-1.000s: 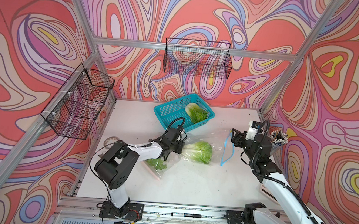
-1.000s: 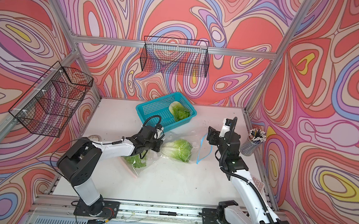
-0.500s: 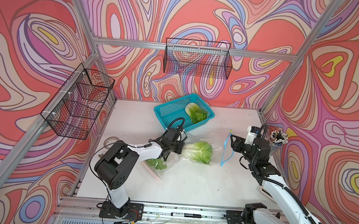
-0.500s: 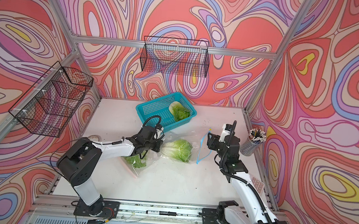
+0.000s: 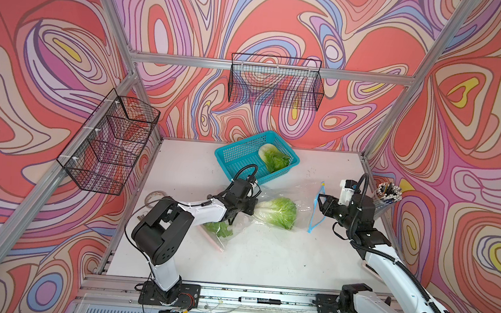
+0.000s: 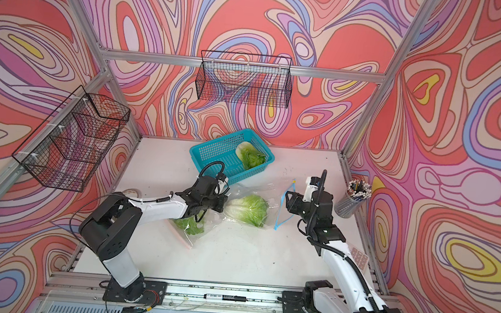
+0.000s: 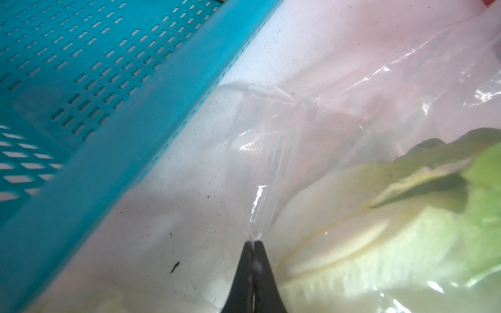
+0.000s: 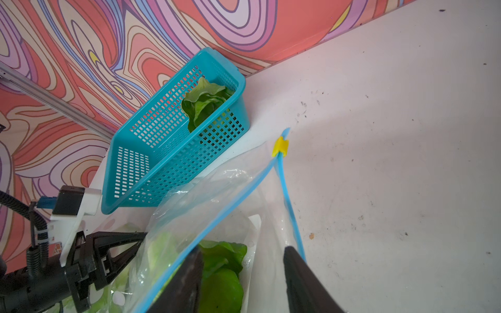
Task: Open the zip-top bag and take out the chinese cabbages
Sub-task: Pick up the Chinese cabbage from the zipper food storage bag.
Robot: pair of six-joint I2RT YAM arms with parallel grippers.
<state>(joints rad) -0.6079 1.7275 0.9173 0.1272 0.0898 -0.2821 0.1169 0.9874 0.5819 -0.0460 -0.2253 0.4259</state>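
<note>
A clear zip-top bag [image 5: 303, 196] with a blue zip edge [image 8: 290, 206] and a yellow slider [image 8: 280, 146] lies mid-table, its mouth gaping to the right. One chinese cabbage [image 5: 278, 211] [image 6: 249, 208] [image 8: 222, 273] lies inside it. My right gripper [image 8: 241, 254] [image 5: 321, 202] is open, both fingers just outside the mouth, green leaf farther in beyond them. At the bag's opposite end my left gripper [image 7: 254, 242] [image 5: 247, 208] is shut on a pinch of the film. A second cabbage [image 5: 273, 159] rests in the teal basket. A third [image 5: 219, 227] lies in plastic under the left arm.
The teal basket [image 5: 237, 156] stands just behind the bag, close to the left wrist. A cup of pens [image 5: 386, 197] is beside the right arm at the table's right edge. A tape roll [image 5: 154, 195] lies at the left. Wire baskets [image 5: 276, 82] hang on the walls.
My right gripper has come down and leftward up to the bag's mouth, its jaws narrowing. The left arm and the bag's held end have stayed put.
</note>
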